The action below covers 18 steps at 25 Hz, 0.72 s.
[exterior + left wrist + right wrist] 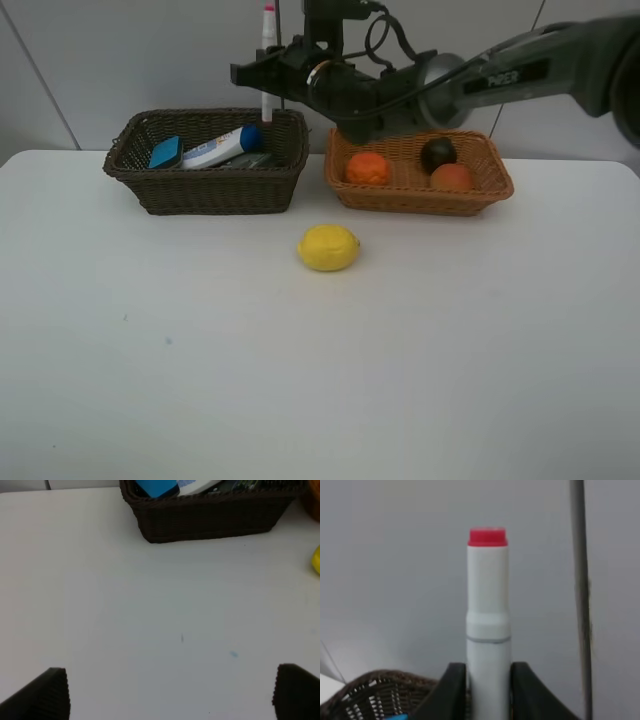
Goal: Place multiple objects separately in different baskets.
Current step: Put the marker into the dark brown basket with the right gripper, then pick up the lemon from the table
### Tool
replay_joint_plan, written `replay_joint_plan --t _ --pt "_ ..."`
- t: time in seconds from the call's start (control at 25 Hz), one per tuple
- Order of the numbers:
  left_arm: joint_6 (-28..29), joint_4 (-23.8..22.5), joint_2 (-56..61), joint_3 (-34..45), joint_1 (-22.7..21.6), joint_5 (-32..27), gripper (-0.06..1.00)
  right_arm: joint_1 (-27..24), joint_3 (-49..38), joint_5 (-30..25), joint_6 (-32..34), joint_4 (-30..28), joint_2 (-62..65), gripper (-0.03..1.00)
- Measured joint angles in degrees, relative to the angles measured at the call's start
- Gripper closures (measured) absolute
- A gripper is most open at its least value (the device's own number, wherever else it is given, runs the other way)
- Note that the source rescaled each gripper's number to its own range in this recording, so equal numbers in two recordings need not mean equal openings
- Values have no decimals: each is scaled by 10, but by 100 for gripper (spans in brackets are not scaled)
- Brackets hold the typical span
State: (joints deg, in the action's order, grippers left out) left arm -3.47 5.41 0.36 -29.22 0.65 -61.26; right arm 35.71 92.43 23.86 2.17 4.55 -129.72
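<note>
Careful: the right pincer (267,72) grips the marker (267,60) upright above the dark basket (205,190); released crooked, it could tip out. The left pincer (170,692) hangs open.

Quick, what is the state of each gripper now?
Left gripper: open, holding nothing.
Right gripper: closed on the white pink-tipped marker, upright above the dark brown basket.

The right arm (520,70) is dark grey with a silver-grey joint collar and white lettering along its forearm; looped black cables run above its black wrist housing. The left fingers (50,695) are black with ribbed, corrugated inner pads. The right fingers (451,690) are smooth matte black.
</note>
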Motion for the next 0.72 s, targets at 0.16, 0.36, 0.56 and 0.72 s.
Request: replay_joint_plan --t 0.16,0.36,0.56,0.72 --pt "0 0 0 0 0 0 -6 0 11 -79 -2 5 -2 16" --pt "0 0 0 0 0 0 -6 0 54 -232 -5 3 7 -1" --pt "0 0 0 0 0 0 -6 0 148 -491 -8 -28 53 -3" --pt "0 0 0 0 0 0 -6 0 266 -756 -76 -36 79 -3"
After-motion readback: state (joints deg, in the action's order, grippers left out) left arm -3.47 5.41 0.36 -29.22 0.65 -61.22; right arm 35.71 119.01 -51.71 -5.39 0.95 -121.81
